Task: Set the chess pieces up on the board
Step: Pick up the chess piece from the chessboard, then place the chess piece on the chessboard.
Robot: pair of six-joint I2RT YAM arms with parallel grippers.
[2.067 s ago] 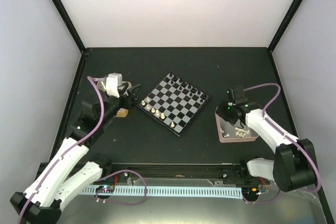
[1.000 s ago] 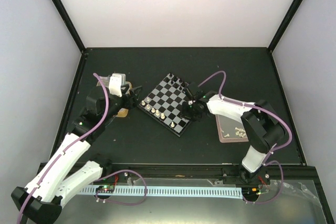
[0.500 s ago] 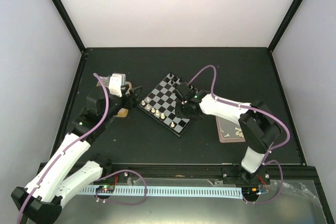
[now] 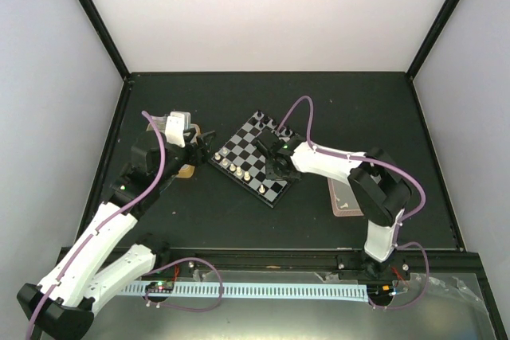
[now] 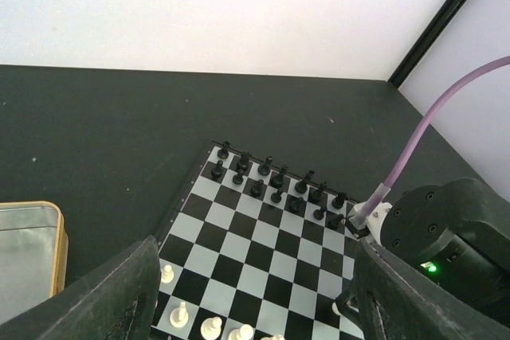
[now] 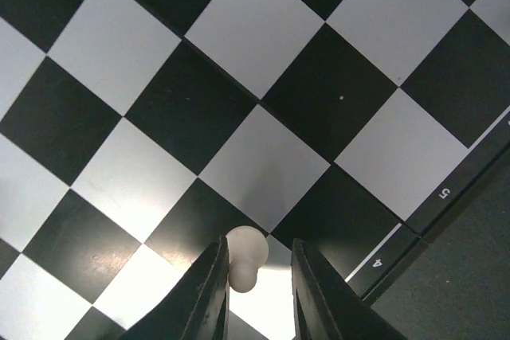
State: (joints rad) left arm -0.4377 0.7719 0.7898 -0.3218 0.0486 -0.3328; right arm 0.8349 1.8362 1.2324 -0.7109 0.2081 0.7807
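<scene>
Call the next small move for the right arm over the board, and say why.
Probably ease straight down a touch, then open the fingers. The right gripper has a white piece between its fingers, low over the board, close to the rim numbers 4 and 5. I cannot tell whether the piece's base touches a square yet, so a short, slow descent looks safer than releasing now.

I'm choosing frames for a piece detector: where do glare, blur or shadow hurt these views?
Top external: evenly lit and sharp, but the chess pieces on the board are mere specks. Left wrist: board sharp, near jaws dark and soft at the bottom edge, the tin reflecting light. Right wrist: squares crisp, a sheen greying those beside the white piece between the blurred jaws.
</scene>
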